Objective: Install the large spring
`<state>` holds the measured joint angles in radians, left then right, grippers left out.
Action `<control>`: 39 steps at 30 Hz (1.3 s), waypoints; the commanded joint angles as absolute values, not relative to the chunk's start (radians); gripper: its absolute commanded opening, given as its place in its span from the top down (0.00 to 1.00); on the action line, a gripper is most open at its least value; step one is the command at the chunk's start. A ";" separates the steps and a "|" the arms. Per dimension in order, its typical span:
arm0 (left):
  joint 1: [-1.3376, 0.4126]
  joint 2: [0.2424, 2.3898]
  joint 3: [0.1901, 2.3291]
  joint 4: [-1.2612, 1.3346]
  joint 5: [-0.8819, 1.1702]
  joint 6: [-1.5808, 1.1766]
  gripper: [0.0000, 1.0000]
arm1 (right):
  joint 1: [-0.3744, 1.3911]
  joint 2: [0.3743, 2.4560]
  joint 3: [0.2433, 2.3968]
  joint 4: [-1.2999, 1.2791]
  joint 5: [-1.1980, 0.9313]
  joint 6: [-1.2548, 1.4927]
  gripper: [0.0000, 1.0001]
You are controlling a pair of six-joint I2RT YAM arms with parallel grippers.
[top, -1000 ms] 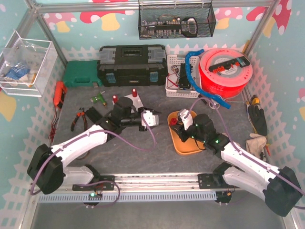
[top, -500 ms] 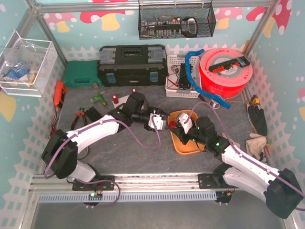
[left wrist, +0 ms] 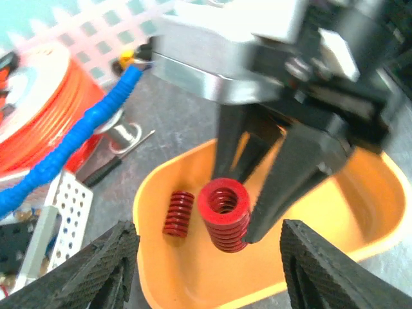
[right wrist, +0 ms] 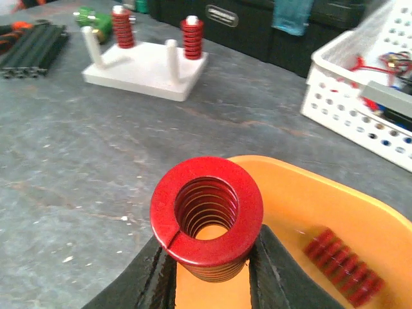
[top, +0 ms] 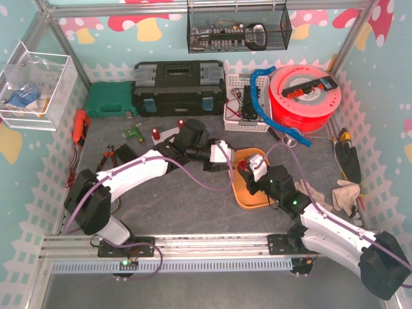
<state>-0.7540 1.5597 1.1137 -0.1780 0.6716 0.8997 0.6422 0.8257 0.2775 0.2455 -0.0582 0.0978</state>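
The large spring (right wrist: 207, 219), a thick red coil, sits end-on between the black fingers of my right gripper (right wrist: 207, 261), which is shut on it just above the far end of the orange tray (right wrist: 302, 193). In the left wrist view the same large spring (left wrist: 224, 215) hangs over the tray, and my left gripper (left wrist: 212, 270) stands open right in front of it with nothing between its ribbed fingers (left wrist: 96, 270). A smaller red spring (left wrist: 178, 214) lies in the tray. The white peg base (right wrist: 145, 67) stands farther back with two red springs on its pegs.
Along the back stand a black toolbox (top: 178, 87), a green case (top: 111, 100), a white basket (top: 244, 106) and an orange filament spool (top: 304, 96) with a blue hose. Pliers (top: 106, 161) lie at the left, gloves (top: 347, 161) at the right.
My left arm has swung right from mid-table to the tray's edge, and its jaws have opened wider. The right gripper kept hold of the spring and shifted slightly right.
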 commanded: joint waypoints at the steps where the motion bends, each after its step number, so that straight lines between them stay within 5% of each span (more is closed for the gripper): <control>1: -0.771 1.525 1.156 -0.020 0.527 0.352 0.42 | 0.641 0.803 0.269 0.351 0.119 0.135 1.00; 4: -0.788 1.542 1.197 -0.021 0.389 0.010 0.53 | 0.641 0.811 0.266 0.362 0.189 0.140 1.00; 9: -0.907 1.549 1.210 -0.062 0.206 -0.102 0.33 | 0.643 0.818 0.238 0.433 0.237 0.174 1.00; 17: -0.971 1.650 1.331 -0.166 0.014 -0.137 0.32 | 0.643 0.826 0.234 0.458 0.233 0.206 1.00; 39: -0.971 1.850 1.481 -0.310 0.148 -0.032 0.35 | 0.643 0.849 0.222 0.501 0.233 0.213 1.00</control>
<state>-0.9642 1.8103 1.4288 -0.2554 0.1013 -0.0628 0.6415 0.8383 0.2150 0.4332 0.2279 0.2176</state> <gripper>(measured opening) 0.655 0.286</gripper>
